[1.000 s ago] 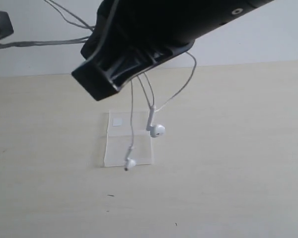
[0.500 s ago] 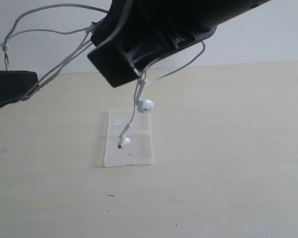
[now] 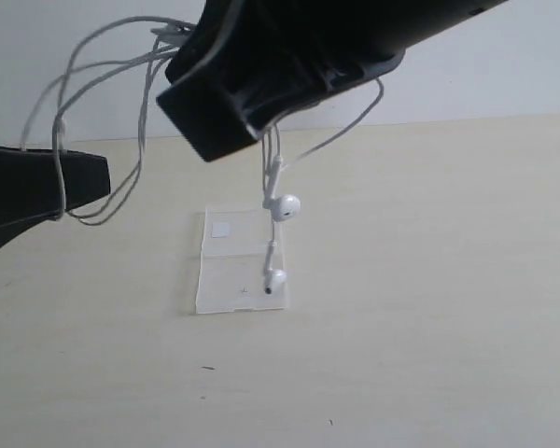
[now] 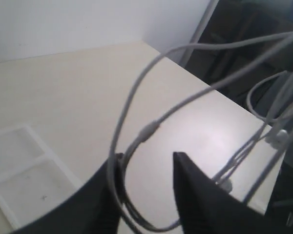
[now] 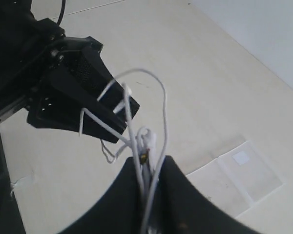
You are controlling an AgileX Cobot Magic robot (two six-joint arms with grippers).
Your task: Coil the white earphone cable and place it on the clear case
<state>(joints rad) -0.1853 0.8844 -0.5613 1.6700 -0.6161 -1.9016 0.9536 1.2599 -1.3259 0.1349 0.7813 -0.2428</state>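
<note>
The right end effector (image 5: 149, 170), looming closest, is clamped on a bunch of the white earphone cable (image 3: 273, 173). Its two earbuds (image 3: 285, 206) dangle over the clear case (image 3: 226, 280), which lies flat on the worktop (image 3: 429, 280). Loops trail across to the left end effector (image 4: 147, 161), whose fingers stand apart with a strand passing between them.

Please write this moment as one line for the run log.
right gripper: shut on white earphone cable | left gripper: open, cable loop between jaws | earbuds: dangling over clear case
</note>
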